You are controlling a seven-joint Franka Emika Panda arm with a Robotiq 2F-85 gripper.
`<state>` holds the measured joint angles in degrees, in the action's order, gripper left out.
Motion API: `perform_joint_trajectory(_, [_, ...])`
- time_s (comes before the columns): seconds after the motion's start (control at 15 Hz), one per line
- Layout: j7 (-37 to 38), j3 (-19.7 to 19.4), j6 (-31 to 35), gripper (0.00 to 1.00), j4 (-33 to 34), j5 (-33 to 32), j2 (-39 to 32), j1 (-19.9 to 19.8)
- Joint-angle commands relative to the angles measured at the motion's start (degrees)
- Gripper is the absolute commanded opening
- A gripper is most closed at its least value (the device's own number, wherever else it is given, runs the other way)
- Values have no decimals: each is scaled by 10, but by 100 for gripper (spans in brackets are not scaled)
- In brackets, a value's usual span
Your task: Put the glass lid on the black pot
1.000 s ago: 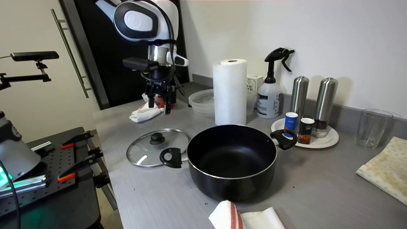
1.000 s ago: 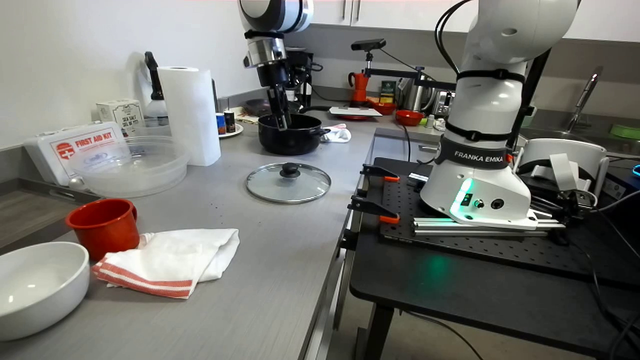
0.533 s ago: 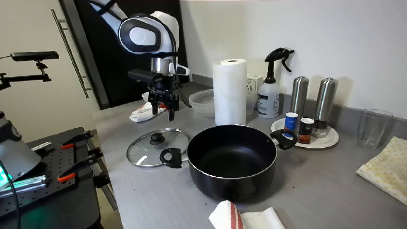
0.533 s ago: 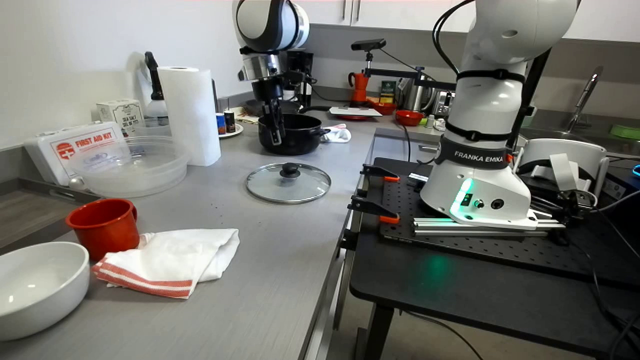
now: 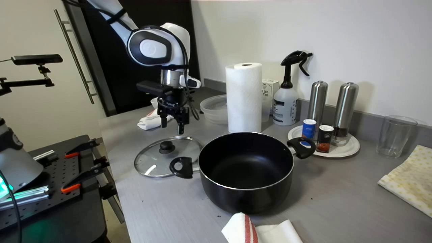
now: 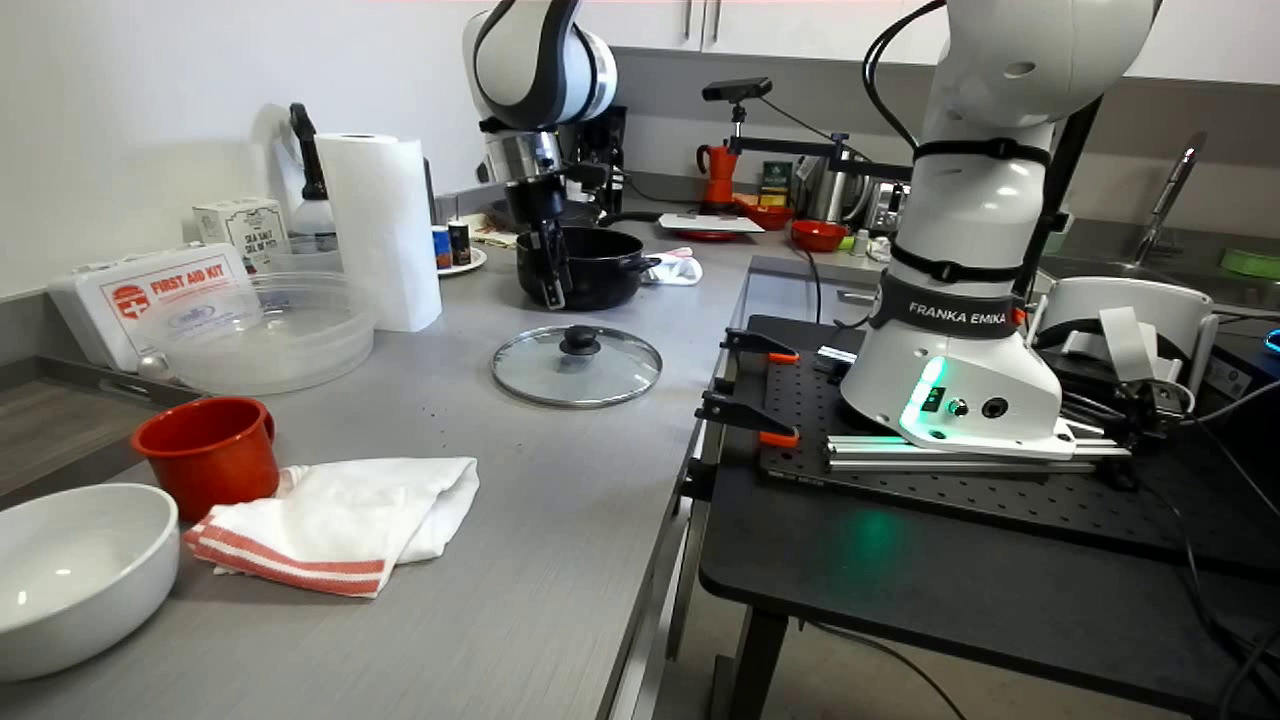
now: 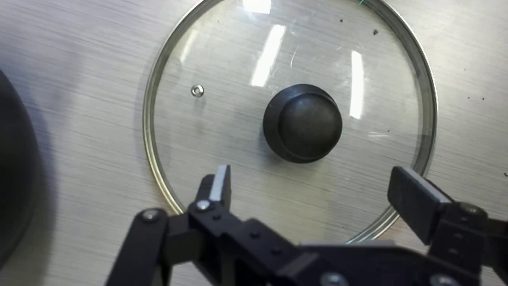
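The glass lid lies flat on the grey counter with its black knob up, in both exterior views (image 5: 156, 161) (image 6: 577, 378) and in the wrist view (image 7: 238, 131). The black pot (image 5: 248, 197) stands upright and uncovered beside the lid; one side handle reaches over the lid's edge in that view. It also shows in the other exterior picture (image 6: 610, 275) and at the left edge of the wrist view (image 7: 14, 167). My gripper (image 5: 172, 128) is open and empty above the lid. In the wrist view its fingers (image 7: 311, 180) are wide apart, with the knob beyond and between their tips, untouched.
A paper towel roll (image 5: 244, 98), a clear plastic tub (image 6: 265, 335) and a spray bottle (image 5: 285, 106) stand along the wall. A plate with grinders (image 5: 351, 146) and a glass (image 5: 395, 136) are farther along. Striped towels (image 5: 260, 233) (image 6: 350, 520), a red mug (image 6: 210, 455) and a white bowl (image 6: 80, 580) lie around.
My gripper has come down toward the lid over the last second, with a small sideways shift. The lid and the pot have not moved.
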<state>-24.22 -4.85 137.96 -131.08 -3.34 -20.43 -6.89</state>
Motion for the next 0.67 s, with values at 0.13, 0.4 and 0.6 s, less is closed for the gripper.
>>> perform_joint_trajectory(0.13, [47,-1,33,100,-1,-41,-25,3])
perform_joint_trajectory(0.4, [64,-1,34,100,-3,-58,-40,5])
perform_joint_trajectory(0.6, [71,0,36,100,-7,-63,-47,5])
